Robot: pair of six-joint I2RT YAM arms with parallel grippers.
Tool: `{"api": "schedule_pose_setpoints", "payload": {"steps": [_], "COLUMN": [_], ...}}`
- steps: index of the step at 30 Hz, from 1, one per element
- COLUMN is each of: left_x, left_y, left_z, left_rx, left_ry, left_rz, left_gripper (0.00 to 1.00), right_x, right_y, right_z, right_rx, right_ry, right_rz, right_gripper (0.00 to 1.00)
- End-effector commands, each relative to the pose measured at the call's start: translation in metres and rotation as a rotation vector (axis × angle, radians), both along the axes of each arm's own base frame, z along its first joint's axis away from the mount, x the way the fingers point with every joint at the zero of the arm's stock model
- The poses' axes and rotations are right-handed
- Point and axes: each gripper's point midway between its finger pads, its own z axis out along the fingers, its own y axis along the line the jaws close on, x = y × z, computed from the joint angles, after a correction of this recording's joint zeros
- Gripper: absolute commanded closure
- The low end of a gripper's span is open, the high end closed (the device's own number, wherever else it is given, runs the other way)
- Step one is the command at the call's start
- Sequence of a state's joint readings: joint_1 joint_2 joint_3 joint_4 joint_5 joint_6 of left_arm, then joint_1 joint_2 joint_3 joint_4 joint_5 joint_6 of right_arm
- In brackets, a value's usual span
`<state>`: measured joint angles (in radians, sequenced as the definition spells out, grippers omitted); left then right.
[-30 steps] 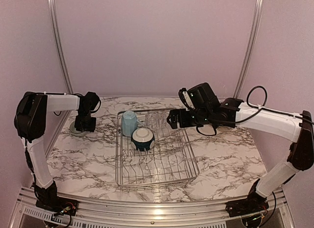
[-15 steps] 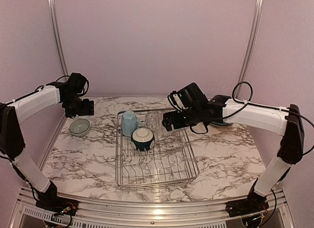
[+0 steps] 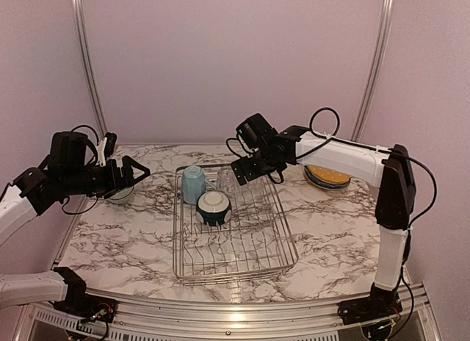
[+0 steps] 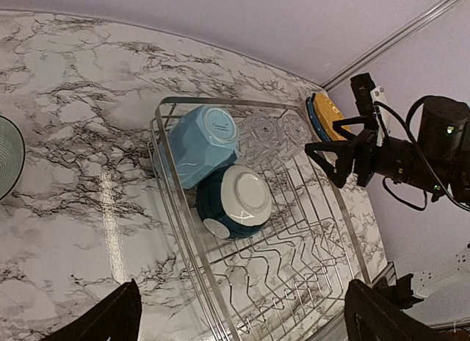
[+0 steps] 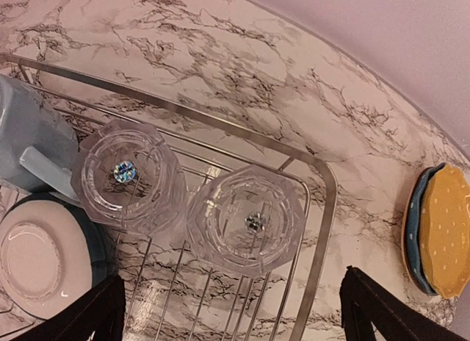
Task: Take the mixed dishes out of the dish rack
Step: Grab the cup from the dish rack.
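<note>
- The dish rack (image 3: 236,247), a silver wire basket with low sides and upright prongs, is seen mid-counter (image 3: 125,238).
- At its far end, a light blue mug (image 3: 193,184), a teal-and-white bowl (image 3: 214,207) and two clear glasses (image 5: 131,178) are held upside down.
- A grey-green bowl (image 4: 6,164) is set left of the rack, and stacked plates (image 3: 327,176), yellow on top, right of it.
- The left gripper (image 3: 123,172), left of the rack, and the right gripper (image 3: 244,173), over its far end, are both spread apart and empty.

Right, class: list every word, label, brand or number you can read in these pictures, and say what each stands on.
No text can be read in any view.
Mug: a faint stamp on its upturned base, too small and blurred to read.
Nothing else shows any writing.
</note>
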<state>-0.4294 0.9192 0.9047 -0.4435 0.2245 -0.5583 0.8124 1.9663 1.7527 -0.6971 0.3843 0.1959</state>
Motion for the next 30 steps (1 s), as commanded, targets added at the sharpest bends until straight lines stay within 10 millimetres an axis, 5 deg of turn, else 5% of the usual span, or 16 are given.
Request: {"api": "schedule_pose_setpoints", "payload": {"steps": [1,10,19,30], "left_x": [-0.015,-0.032,-0.029,-0.017], "left_y": [-0.021,-0.051,-0.053,-0.058], "left_z": [0.022,0.022,0.023,0.011], "left_rx": [-0.143,-0.159,-0.120,-0.097], "left_ry": [-0.049,-0.030,-0.044,-0.026], "left_rz": [-0.039,-0.122,-0.120,-0.107], "left_gripper": [0.01,0.01,0.01,0.01], "right_x": [0.018,0.046,0.052,0.040], "right_y": [-0.010,-0.004,0.000,-0.006], "right_z": [-0.007,-0.037,-0.063,-0.032], "right_rx": [-0.062,-0.050,-0.061,-0.004], "right_ry": [0.022,0.059,0.089,0.063], "right_rz": [0.018,0.045,0.041,0.038], "right_gripper": [0.02,0.09,0.25,0.57]}}
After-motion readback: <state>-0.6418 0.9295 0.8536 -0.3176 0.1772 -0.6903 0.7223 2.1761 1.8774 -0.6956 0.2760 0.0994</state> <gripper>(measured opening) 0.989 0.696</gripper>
